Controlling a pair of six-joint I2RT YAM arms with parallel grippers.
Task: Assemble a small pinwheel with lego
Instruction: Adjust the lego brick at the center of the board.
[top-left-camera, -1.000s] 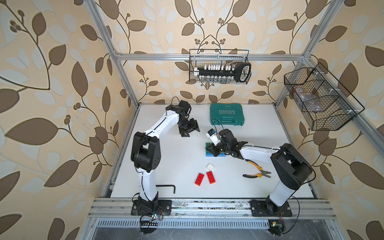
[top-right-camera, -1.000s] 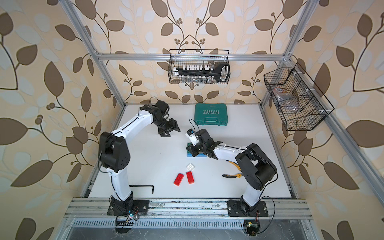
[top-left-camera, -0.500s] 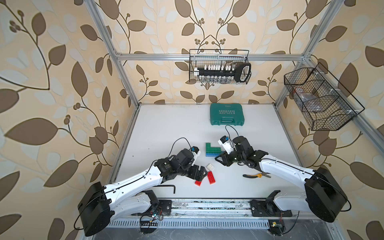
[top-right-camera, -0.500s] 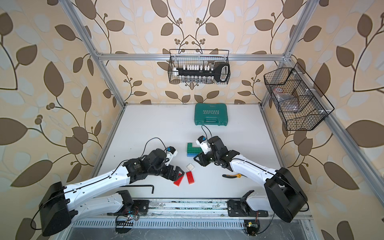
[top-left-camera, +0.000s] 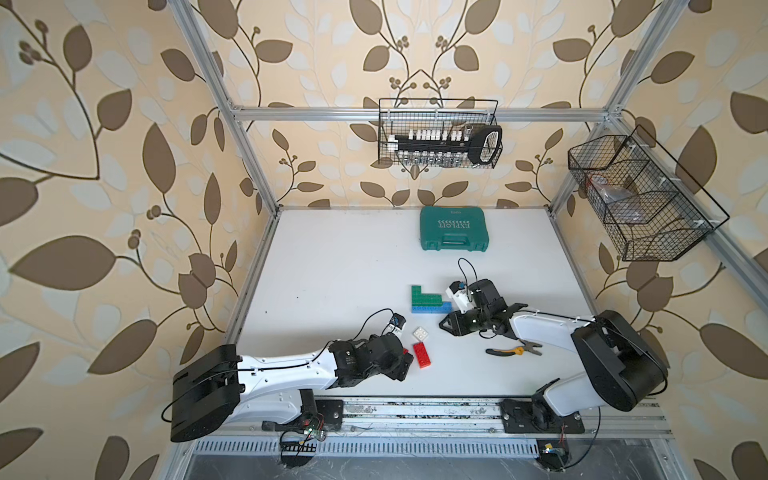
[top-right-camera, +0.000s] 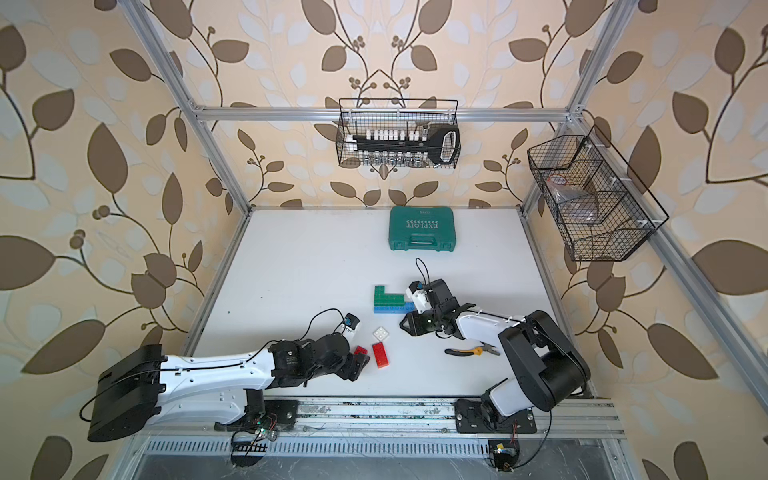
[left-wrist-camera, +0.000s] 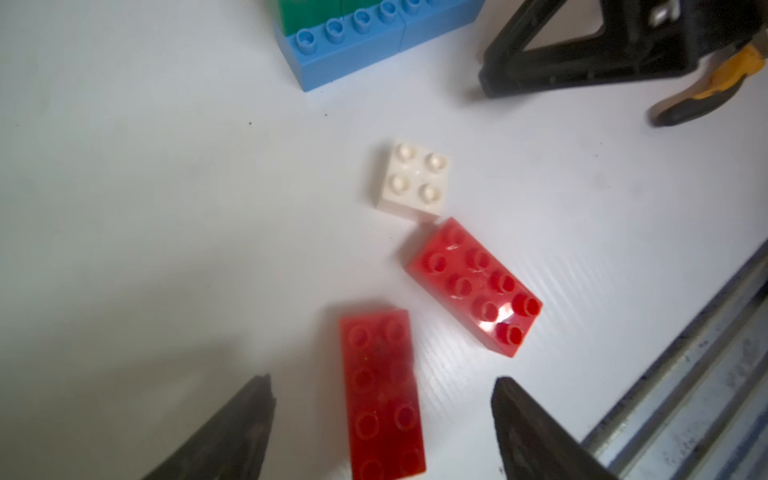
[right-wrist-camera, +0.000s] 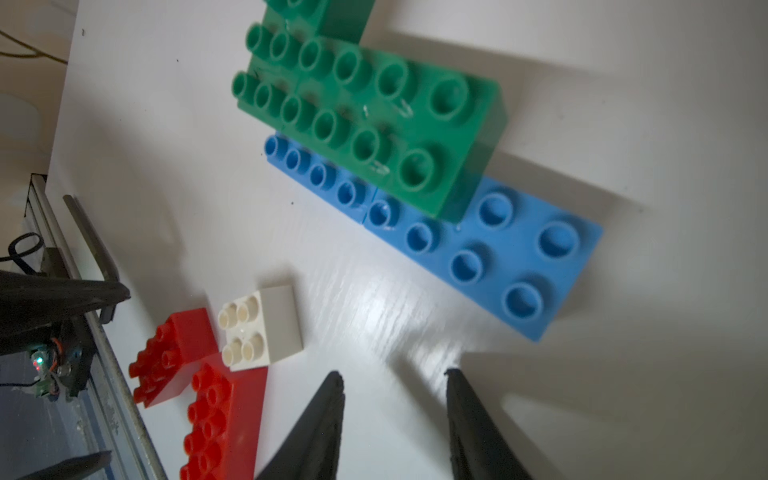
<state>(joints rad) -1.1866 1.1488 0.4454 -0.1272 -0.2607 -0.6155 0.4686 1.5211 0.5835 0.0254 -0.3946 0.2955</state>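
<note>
The pinwheel (top-left-camera: 428, 300) (top-right-camera: 388, 300) stands mid-table as a stepped cluster of green lego on blue lego (right-wrist-camera: 490, 249). In front of it lie a white square brick (top-left-camera: 420, 333) (left-wrist-camera: 413, 178) and a red brick (top-left-camera: 422, 355) (left-wrist-camera: 473, 286). My left gripper (top-left-camera: 405, 365) (left-wrist-camera: 382, 378) is open low over a second red brick (left-wrist-camera: 380, 395), one finger on each side, not touching it. My right gripper (top-left-camera: 446, 324) (right-wrist-camera: 394, 374) is open and empty, just right of the white brick and in front of the cluster.
A teal tool case (top-left-camera: 453, 229) lies at the back. Pliers (top-left-camera: 513, 352) rest by the right arm. A black hex key (right-wrist-camera: 91, 241) lies near the front rail (top-left-camera: 415, 409). Wire baskets (top-left-camera: 438, 133) (top-left-camera: 640, 199) hang on the back and right walls.
My left arm swung from the back of the table to the front and came down over a red brick. My right gripper drew back from the cluster toward the front and opened.
</note>
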